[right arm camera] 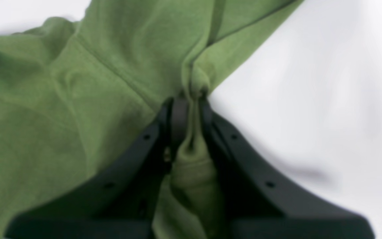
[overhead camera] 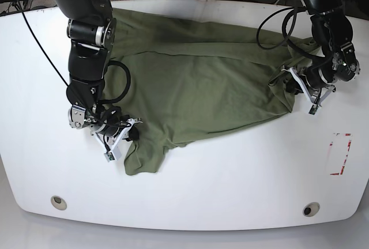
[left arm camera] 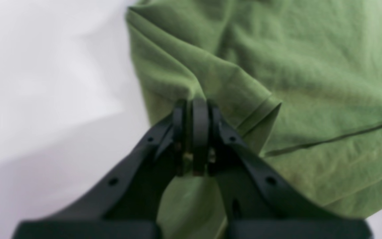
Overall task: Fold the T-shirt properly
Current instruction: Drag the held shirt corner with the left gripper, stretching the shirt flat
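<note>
- The T-shirt [overhead camera: 199, 87] lies spread across the middle of the white table [overhead camera: 230, 185] in the base view, reaching from the upper left of the frame toward the right edge, rumpled, with one flap hanging toward the lower left.
- The right gripper [overhead camera: 128, 132] sits at the lower left of the base view, at the shirt's left edge just above that flap.
- In the right wrist view its jaws are clenched on a bunched fold of green cloth [right arm camera: 192, 99]; the fabric fans out to the upper left of that frame, and bare table fills the right side.
- The left gripper [overhead camera: 290, 83] sits at the right of the base view, at the shirt's right end.
- In the left wrist view its jaws are pressed together on a pinched ridge of the fabric [left arm camera: 196, 99]; the cloth spreads to the upper right, a hemmed edge falls just right of the jaws, and white table fills the left side.
- A red-and-white marking [overhead camera: 339, 154] lies on the table at the lower right, well apart from the shirt.
</note>
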`<state>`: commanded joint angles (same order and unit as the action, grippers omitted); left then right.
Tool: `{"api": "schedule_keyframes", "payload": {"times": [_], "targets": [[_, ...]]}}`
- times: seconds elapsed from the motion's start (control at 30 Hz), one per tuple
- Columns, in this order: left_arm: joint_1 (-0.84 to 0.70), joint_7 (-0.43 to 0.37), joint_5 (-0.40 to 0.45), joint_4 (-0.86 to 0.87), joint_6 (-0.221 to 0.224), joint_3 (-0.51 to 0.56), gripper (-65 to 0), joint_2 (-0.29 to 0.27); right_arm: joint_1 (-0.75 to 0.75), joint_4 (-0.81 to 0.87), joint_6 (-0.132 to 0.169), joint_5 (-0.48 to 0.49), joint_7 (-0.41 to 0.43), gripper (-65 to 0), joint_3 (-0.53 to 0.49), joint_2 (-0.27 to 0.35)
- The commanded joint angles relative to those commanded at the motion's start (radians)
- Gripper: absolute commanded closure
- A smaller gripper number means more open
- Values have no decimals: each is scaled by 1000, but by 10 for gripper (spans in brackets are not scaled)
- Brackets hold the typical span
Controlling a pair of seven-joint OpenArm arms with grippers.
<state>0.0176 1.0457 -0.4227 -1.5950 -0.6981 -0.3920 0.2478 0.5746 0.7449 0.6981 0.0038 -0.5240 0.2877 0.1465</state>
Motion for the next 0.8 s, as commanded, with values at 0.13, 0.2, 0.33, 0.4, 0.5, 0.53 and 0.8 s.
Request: {"api": "schedule_keyframes", "payload": {"times": [0.13, 0.2, 0.33, 0.4, 0.5, 0.53, 0.8], "targets": [[-21, 2, 3, -103, 0, 3, 0, 9, 0, 0, 0, 0, -2, -38, 0, 2], [-28, 2, 3, -132, 0, 3, 0, 21, 0, 0, 0, -2, -2, -38, 0, 2], [-28, 2, 3, -158, 0, 8, 0, 63, 0, 0, 0, -2, -2, -38, 0, 2], [-20, 2, 3, -160, 0, 6, 0, 78, 0, 0, 0, -2, -2, -38, 0, 2], [-15, -2, 5, -158, 0, 5, 0, 118, 0, 0, 0, -2, -2, -38, 0, 2], [-12, -2, 5, -158, 0, 5, 0, 129, 0, 0, 0, -2, -3, -38, 0, 2], [115, -3, 95, -71, 0, 8, 0, 172, 0, 0, 0, -2, -3, -38, 0, 2]]}}
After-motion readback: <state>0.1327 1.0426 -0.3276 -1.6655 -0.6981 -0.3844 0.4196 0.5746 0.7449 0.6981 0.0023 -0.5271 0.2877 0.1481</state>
